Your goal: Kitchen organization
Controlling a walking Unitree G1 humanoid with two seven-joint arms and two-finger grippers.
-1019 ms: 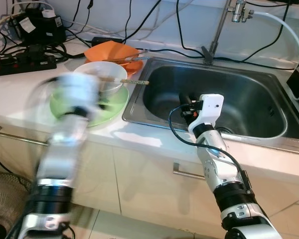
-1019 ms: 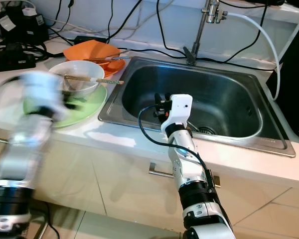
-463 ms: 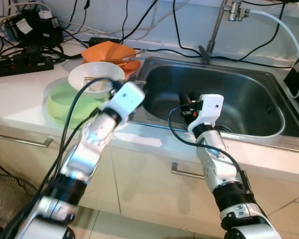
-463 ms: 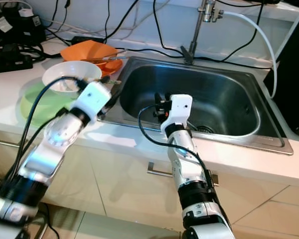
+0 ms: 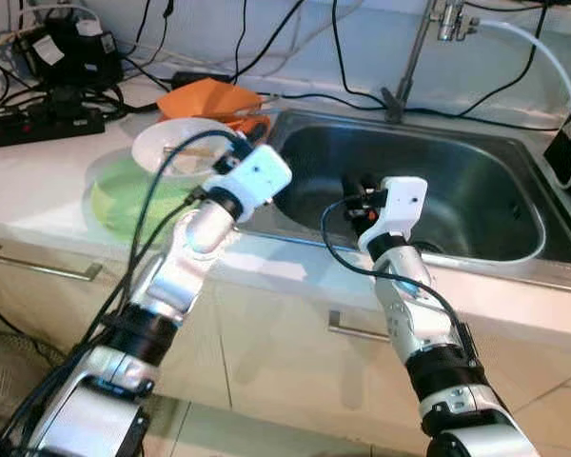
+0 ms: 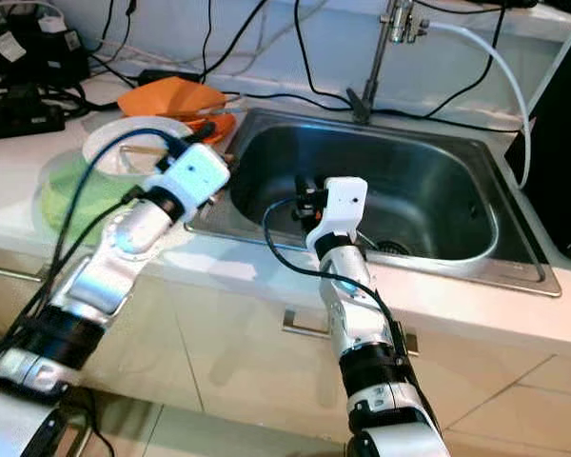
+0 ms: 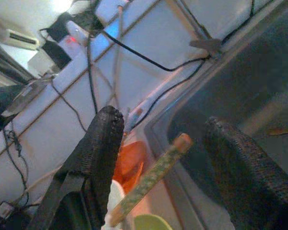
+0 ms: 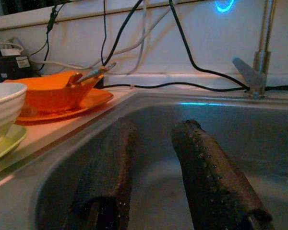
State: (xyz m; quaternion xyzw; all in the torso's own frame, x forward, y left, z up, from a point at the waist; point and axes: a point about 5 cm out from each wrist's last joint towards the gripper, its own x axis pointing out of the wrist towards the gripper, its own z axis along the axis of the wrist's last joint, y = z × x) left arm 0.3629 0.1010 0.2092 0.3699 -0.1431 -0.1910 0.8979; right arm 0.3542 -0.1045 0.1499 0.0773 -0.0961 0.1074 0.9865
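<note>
Your left gripper point(image 7: 158, 158) has its jaws wide apart with one chopstick point(image 7: 151, 176) lying between them, touching neither finger. It hovers at the sink's point(image 5: 266, 205) near-left corner, beside the dishes. Your right gripper point(image 8: 156, 177) hangs inside the sink with its jaws a little apart, holding nothing.

On the counter point(image 5: 38, 176) you have one white bowl point(image 5: 176, 148) sitting on one green plate point(image 5: 114, 195), the chopstick resting across the bowl's rim. Behind them stands one orange bowl point(image 5: 209, 95) on one orange plate point(image 8: 62, 111). No writing is readable anywhere.
</note>
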